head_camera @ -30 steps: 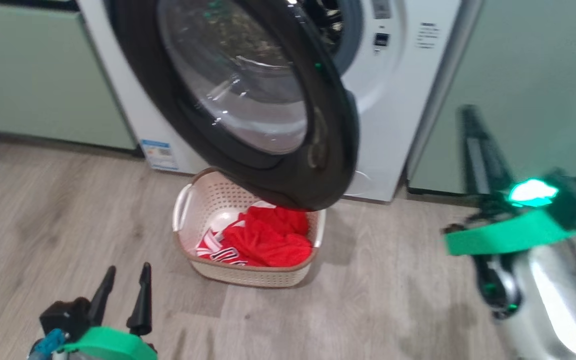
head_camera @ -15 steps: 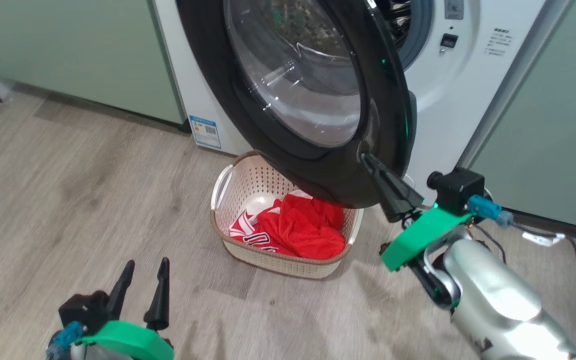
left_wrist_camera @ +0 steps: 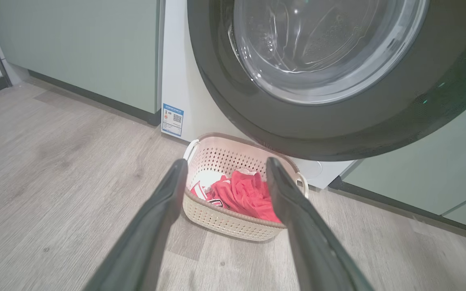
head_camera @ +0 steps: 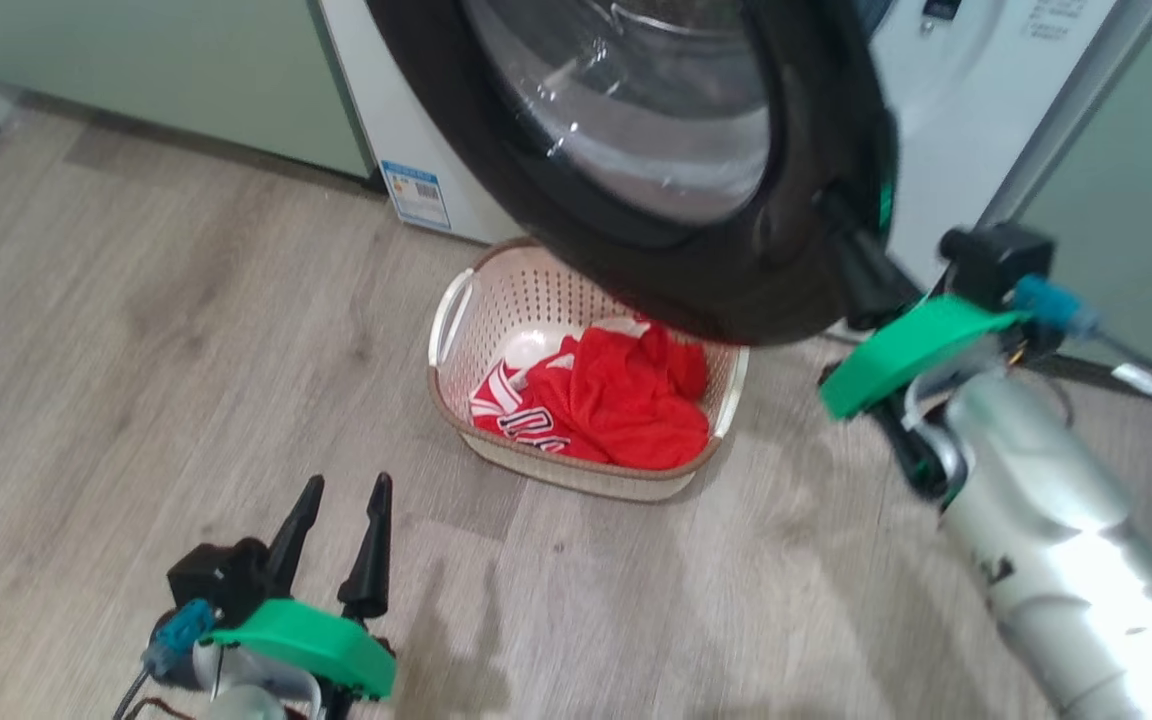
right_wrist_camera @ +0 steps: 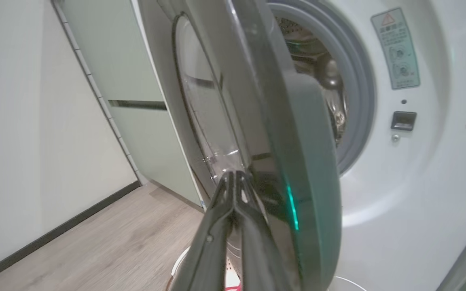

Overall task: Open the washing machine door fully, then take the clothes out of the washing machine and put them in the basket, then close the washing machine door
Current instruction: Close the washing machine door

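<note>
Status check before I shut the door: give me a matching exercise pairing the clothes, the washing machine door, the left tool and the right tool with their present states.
Things:
1. clothes
2. washing machine door
3. left tool
4. right tool

States:
A. shut, tips at the door's edge
B. lying in the basket
C. open, empty, above the floor
D. ajar, hanging over the basket

Pairs: 1-B, 2-D, 3-C, 4-A
</note>
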Controlling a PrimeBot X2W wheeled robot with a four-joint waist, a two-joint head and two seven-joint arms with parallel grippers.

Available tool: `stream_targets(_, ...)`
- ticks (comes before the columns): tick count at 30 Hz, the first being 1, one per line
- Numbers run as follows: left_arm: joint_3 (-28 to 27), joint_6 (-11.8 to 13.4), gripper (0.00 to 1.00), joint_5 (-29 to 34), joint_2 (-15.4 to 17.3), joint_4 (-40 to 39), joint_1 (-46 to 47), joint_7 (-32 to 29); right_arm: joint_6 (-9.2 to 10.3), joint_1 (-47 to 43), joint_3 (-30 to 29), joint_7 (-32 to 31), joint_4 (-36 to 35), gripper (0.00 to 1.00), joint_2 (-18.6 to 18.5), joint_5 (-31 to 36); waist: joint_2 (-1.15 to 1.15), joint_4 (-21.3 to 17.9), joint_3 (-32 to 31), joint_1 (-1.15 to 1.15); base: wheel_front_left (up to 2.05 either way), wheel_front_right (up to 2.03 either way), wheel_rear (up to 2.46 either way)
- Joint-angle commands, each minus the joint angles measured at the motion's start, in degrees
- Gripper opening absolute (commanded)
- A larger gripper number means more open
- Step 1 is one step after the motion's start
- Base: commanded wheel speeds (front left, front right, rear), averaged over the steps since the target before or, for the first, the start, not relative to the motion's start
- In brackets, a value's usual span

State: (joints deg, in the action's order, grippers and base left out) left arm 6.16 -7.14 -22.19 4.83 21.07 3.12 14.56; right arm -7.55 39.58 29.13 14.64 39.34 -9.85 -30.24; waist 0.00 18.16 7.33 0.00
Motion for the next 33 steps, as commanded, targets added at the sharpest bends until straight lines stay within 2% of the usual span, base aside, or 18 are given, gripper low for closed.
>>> stream_targets(1, -1.79, -0.35, 1.00, 0.50, 0.14, -1.79, 2.49, 0.44, 0.06, 2.84, -1.30, 0.36, -0.74, 0.00, 0.00, 0.34, 0.00, -0.08, 1.36, 0.00, 0.00, 0.00, 0.00)
stream_targets(8, -1.33, -0.35, 1.00, 0.60, -0.86, -2.21, 4.61, 0.44, 0.06, 10.21, -6.43, 0.36, 3.87, 0.00, -1.26, 1.40, 0.00, -0.24, 5.59, 0.00, 0.00, 0.00, 0.00)
stream_targets(18, -0.02, -0.35, 1.00, 0.45, -1.74, -2.13, 8.44, 0.44, 0.06, 22.85, -8.22, 0.36, 12.86, 0.00, -4.83, 1.13, 0.00, 0.82, 10.75, 0.00, 0.00, 0.00, 0.00)
stream_targets(33, 1.79, -0.35, 1.00, -1.20, -1.94, -2.13, 10.84, 0.44, 0.06, 30.78, -10.48, 0.36, 17.99, 0.00, -6.54, 3.99, 0.00, 2.63, 14.19, 0.00, 0.00, 0.00, 0.00)
